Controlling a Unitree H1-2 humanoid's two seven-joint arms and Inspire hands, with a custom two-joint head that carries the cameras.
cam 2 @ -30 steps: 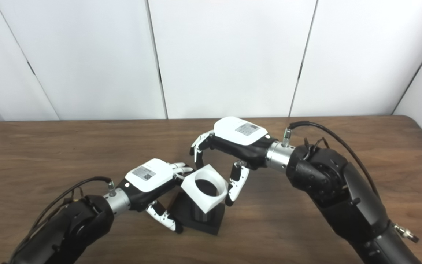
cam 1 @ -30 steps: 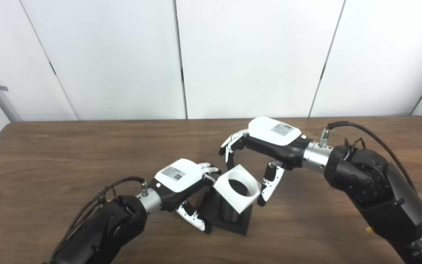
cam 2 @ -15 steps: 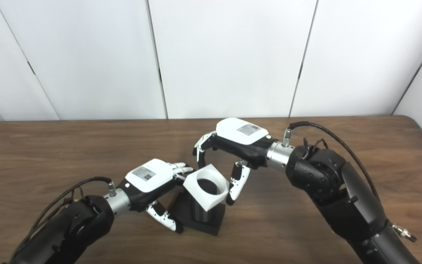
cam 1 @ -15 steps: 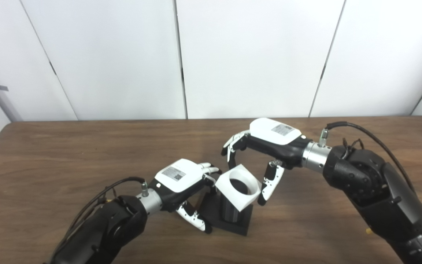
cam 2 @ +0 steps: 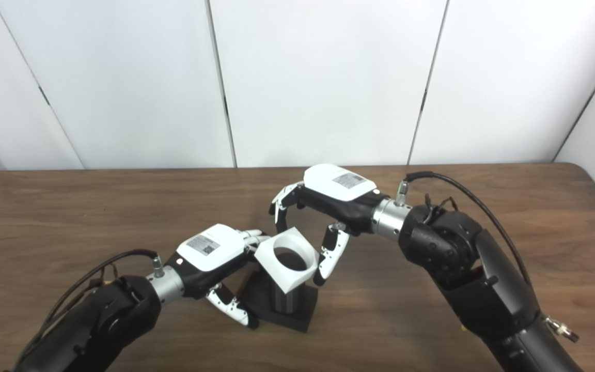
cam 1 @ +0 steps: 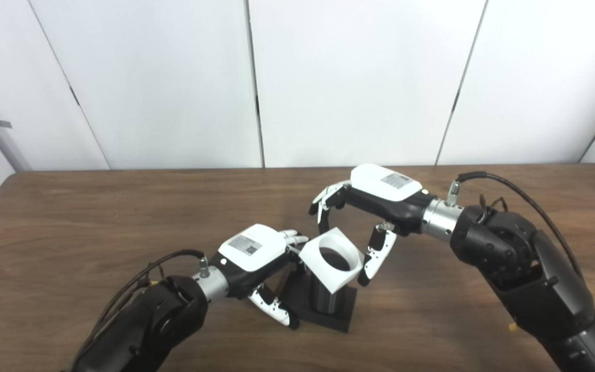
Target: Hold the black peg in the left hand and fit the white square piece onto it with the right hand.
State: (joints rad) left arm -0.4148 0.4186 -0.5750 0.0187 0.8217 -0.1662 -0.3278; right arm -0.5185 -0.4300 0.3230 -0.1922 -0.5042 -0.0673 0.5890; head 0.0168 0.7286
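Left eye view: white square piece [cam 1: 331, 258] atop black peg [cam 1: 324, 299]

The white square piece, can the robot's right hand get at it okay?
Probably yes. The right hand arches over the white square piece, its thumb by the piece's right side and its fingers at the far side, nothing between them.

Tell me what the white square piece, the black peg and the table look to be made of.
White square piece: matte, opaque, sharp-edged with a round hole, likely plastic, perhaps printed. Black peg: dull black, ribbed post on a square base, probably the same plastic. Table: brown wood grain with a soft sheen, wood or laminate; which one cannot be told.
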